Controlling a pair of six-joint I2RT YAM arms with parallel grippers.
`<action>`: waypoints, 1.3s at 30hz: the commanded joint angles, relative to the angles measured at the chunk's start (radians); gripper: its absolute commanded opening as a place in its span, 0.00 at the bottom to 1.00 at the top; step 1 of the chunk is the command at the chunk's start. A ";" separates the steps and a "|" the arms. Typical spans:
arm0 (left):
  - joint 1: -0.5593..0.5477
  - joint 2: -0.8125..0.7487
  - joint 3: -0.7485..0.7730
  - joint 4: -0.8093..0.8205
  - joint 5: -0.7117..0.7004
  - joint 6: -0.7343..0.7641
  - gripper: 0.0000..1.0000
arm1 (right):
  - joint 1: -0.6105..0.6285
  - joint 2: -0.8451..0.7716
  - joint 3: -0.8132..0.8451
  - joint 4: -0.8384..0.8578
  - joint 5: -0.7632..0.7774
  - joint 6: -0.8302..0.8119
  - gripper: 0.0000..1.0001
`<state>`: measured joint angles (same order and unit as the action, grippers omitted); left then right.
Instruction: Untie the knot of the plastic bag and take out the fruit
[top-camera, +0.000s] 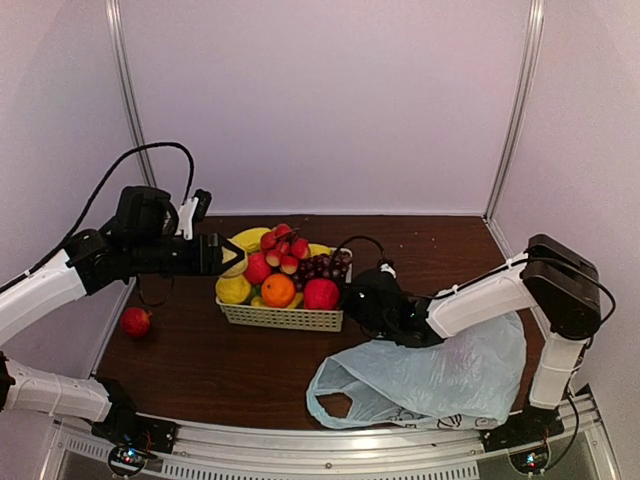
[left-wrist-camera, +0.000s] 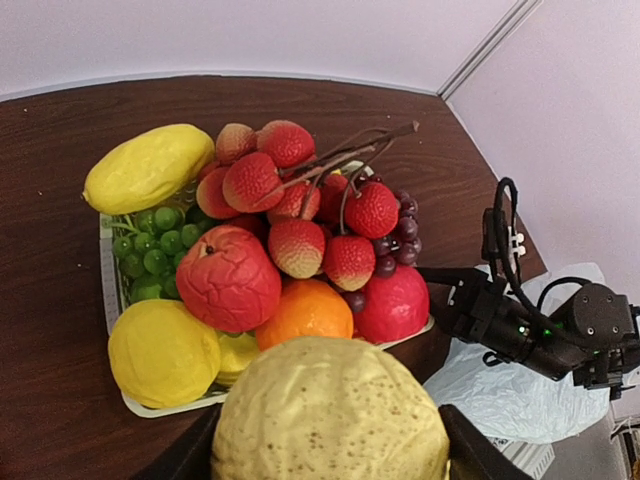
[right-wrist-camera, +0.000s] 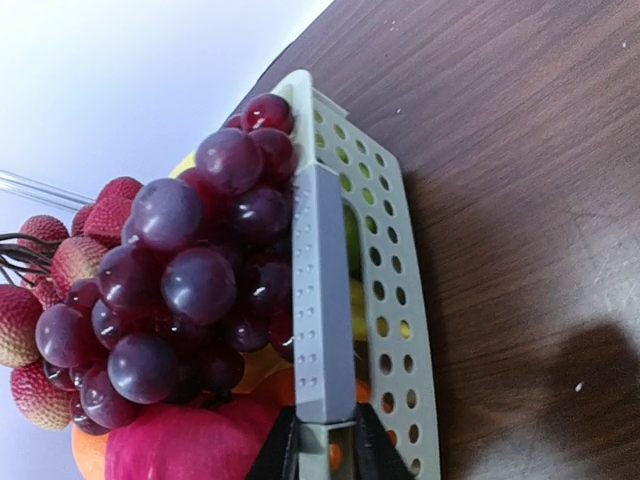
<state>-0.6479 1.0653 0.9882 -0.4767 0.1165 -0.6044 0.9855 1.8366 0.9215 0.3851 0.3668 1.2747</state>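
Note:
My left gripper (top-camera: 232, 256) hovers over the left end of the basket (top-camera: 285, 318), shut on a lumpy pale yellow lemon-like fruit (left-wrist-camera: 330, 400) that fills the bottom of the left wrist view. My right gripper (top-camera: 352, 296) is shut on the basket's right rim (right-wrist-camera: 325, 300), beside purple grapes (right-wrist-camera: 190, 290). The pale blue plastic bag (top-camera: 430, 375) lies slack on the table under the right arm, one loop handle (top-camera: 335, 395) open. No knot shows. The basket is heaped with fruit, including a large smooth yellow one (left-wrist-camera: 148, 167).
A red fruit (top-camera: 135, 321) lies alone on the table at the left, near the wall. The basket stands mid-table near the back. The bag also shows in the left wrist view (left-wrist-camera: 510, 400), below the right arm (left-wrist-camera: 540, 335). Walls close three sides.

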 joint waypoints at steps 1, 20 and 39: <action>0.006 -0.003 0.011 0.030 0.007 -0.011 0.48 | 0.045 -0.049 -0.006 0.094 -0.067 -0.029 0.34; 0.007 -0.038 0.041 -0.066 -0.049 -0.009 0.49 | -0.268 -0.301 -0.053 -0.209 -0.463 -0.501 0.76; 0.007 -0.027 0.041 -0.071 -0.064 -0.029 0.49 | -0.437 0.274 0.546 -0.418 -0.971 -0.746 0.44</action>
<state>-0.6468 1.0332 1.0100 -0.5522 0.0631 -0.6243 0.5537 2.0617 1.4250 0.0158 -0.5110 0.5625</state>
